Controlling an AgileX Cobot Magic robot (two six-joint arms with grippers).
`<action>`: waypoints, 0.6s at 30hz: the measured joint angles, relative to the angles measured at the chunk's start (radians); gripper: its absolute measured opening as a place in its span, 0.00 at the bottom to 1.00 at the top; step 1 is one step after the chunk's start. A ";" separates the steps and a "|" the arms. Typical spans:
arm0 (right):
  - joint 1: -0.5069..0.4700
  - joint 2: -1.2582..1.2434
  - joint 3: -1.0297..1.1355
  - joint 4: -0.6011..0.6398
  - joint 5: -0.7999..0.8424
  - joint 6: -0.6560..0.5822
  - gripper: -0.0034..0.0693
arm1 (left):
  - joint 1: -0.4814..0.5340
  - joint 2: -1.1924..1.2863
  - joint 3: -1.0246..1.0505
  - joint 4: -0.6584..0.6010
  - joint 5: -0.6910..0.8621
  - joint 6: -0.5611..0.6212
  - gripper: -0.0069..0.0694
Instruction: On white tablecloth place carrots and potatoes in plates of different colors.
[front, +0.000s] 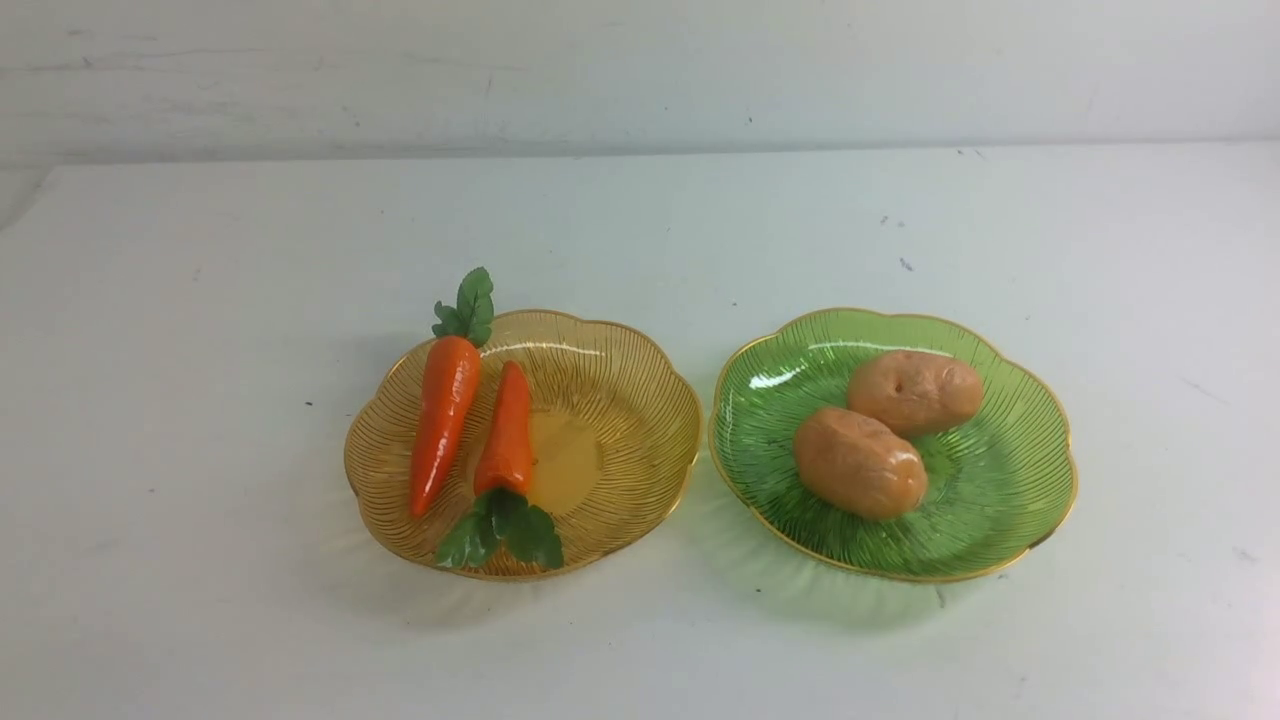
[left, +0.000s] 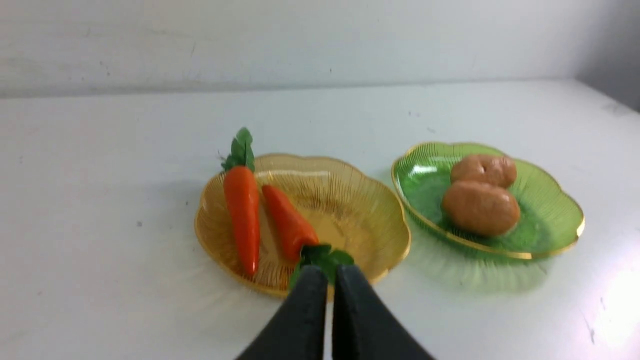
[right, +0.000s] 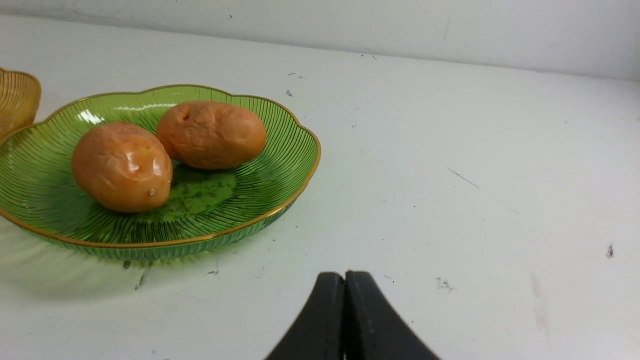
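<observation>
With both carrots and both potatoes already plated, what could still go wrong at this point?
One carrot leans with its leaves over the amber plate's rim; a brush from an arm might tip it out. The plates sit very close together, so nudging the amber one could shift the green plate too.

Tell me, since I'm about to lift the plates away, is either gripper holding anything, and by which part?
Nothing is held: the left gripper and right gripper are both shut on nothing.

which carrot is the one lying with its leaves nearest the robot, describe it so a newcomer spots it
Find the amber plate, left of the green one. Of its two carrots, it's the one whose leaves point toward the robot.
</observation>
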 joint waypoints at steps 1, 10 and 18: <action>0.000 0.000 0.000 0.000 0.000 0.000 0.03 | 0.000 0.000 0.013 -0.001 -0.019 0.000 0.11; 0.000 0.000 0.000 0.000 0.000 0.000 0.03 | 0.000 0.000 0.203 -0.004 -0.314 -0.003 0.11; 0.000 0.000 0.000 0.000 0.000 0.000 0.03 | 0.000 0.000 0.291 -0.004 -0.312 -0.003 0.11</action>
